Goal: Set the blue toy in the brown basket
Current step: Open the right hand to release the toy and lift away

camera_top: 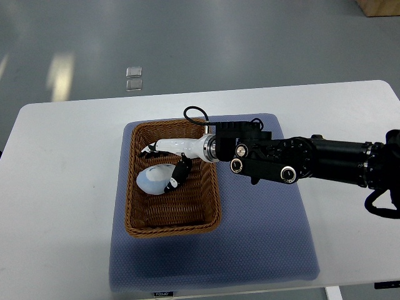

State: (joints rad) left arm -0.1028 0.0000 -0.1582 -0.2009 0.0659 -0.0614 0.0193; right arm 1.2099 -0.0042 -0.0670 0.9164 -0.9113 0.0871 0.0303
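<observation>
Now the white rectangular table (62, 187) carries a blue-grey quilted mat (262, 237), and the brown woven wicker basket (172, 226) stands on the left part of this mat. From the right of the basket the black right arm (325, 162) reaches over its rim. Inside the basket, the white right hand (167, 156) has relaxed fingers above the pale blue rounded toy (155, 179), which lies on the basket floor; if they touch it, I cannot tell.
</observation>
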